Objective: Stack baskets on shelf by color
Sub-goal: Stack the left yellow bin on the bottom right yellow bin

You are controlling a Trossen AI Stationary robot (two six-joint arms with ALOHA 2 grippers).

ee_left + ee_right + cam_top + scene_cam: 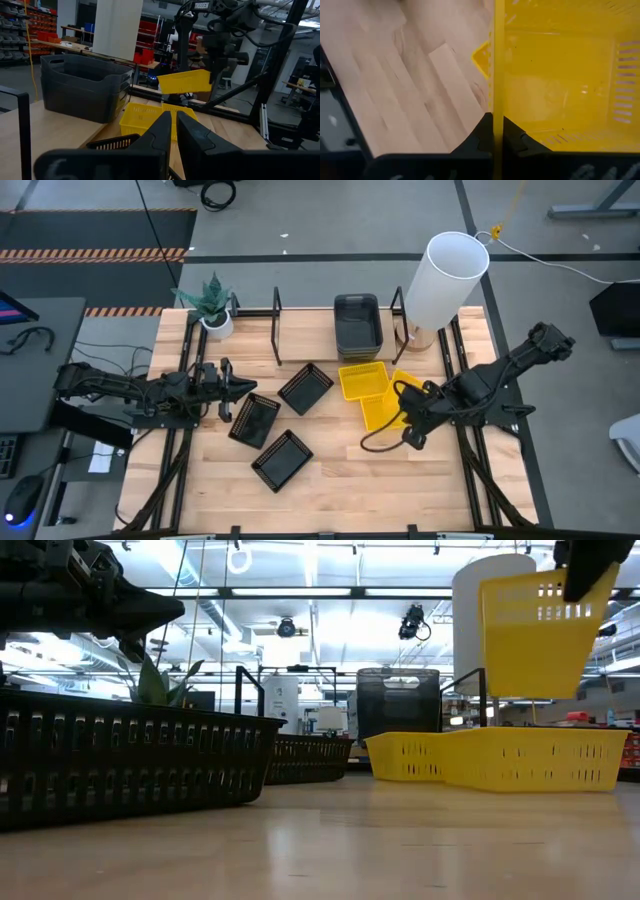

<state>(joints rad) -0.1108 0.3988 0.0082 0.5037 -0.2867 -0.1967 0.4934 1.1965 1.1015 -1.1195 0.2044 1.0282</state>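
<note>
High view: right gripper (pixel 412 412) over the table's right half, clamped on a yellow basket's (pixel 385 413) rim. Second yellow basket (pixel 362 379) sits just beside it, toward the shelf (pixel 300 330). Grey baskets (pixel 357 323) are stacked on the shelf, right side. Three black baskets (pixel 305 388) lie loose on the table centre-left. Left gripper (pixel 238 387) hangs just beside the nearest black one (pixel 254 420), holding nothing.

Low view: held yellow basket (pixel 535 632) is off the table, tilted, above two yellow ones (pixel 500 758) on the wood. Grey stack (pixel 398 703) behind. Black basket (pixel 125 762) close in front.

Left wrist view: left fingers (pixel 197 140) nearly together, thin gap, nothing between. Grey stack (pixel 82 86) and held yellow basket (pixel 183 80) ahead.

Right wrist view: right fingers (pixel 481 134) pinch the yellow rim (pixel 498 75); table (pixel 405 80) below.
</note>
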